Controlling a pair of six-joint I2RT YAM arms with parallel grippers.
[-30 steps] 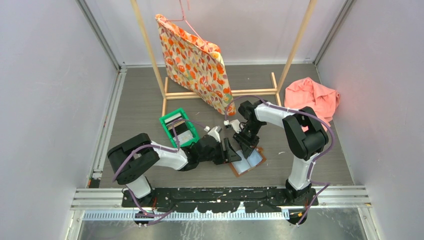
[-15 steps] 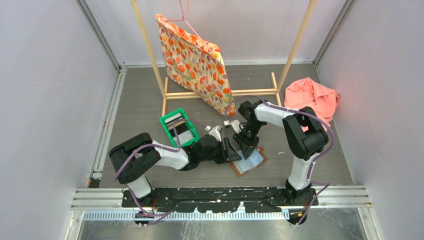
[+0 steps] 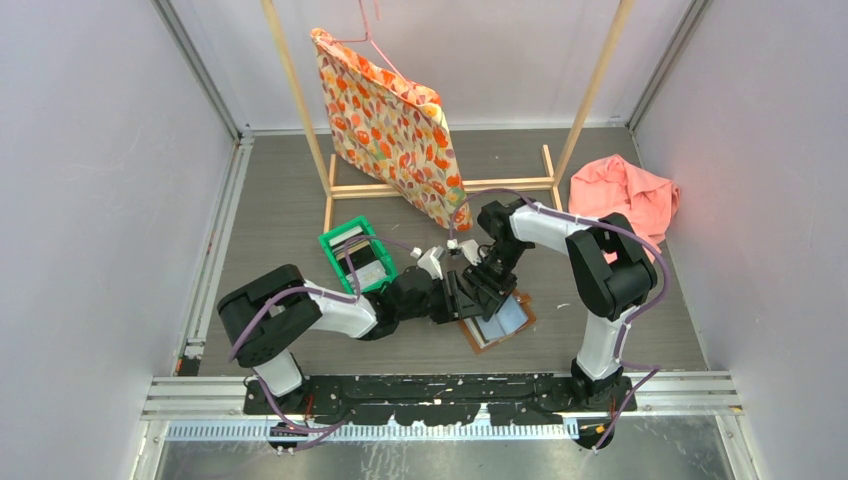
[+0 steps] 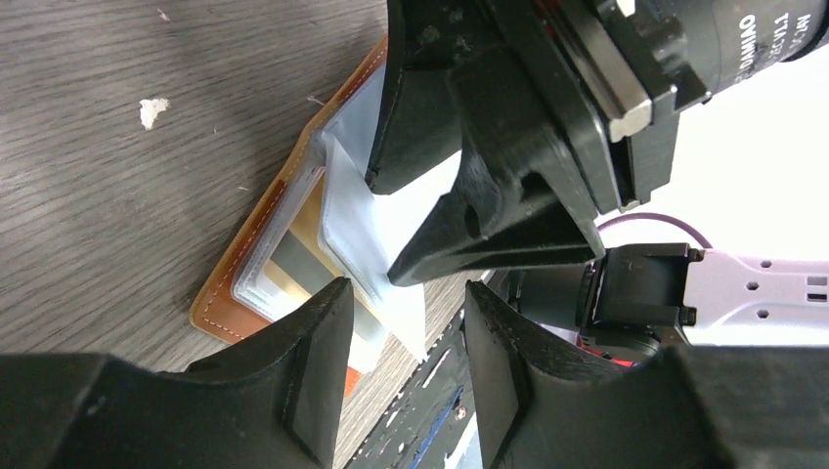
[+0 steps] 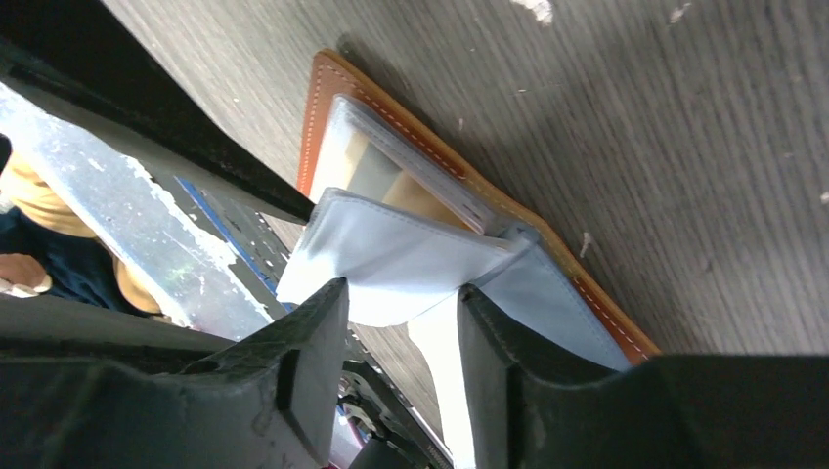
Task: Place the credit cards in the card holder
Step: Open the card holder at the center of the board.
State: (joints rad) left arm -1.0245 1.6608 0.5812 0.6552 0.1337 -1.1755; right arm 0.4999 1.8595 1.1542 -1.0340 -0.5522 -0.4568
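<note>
The brown leather card holder (image 3: 500, 326) lies open on the floor in front of both arms, its clear sleeves fanned out. In the left wrist view its leather edge (image 4: 230, 298) shows, with a gold and a grey credit card (image 4: 305, 256) tucked in the sleeves. My left gripper (image 4: 409, 293) stands partly open at the holder's left side, with the edge of a sleeve between its fingers. My right gripper (image 5: 401, 298) is open just above a raised pale-blue sleeve (image 5: 391, 259) of the card holder (image 5: 315, 127). The two grippers (image 3: 475, 292) almost touch.
A green plastic bin (image 3: 336, 243) with more cards stands left of the holder. Behind it is a wooden rack (image 3: 440, 186) with a flowered bag (image 3: 390, 125) on a hanger. A pink cloth (image 3: 625, 192) lies at the back right.
The right gripper's jaws have spread apart. The left gripper's jaws have narrowed a little.
</note>
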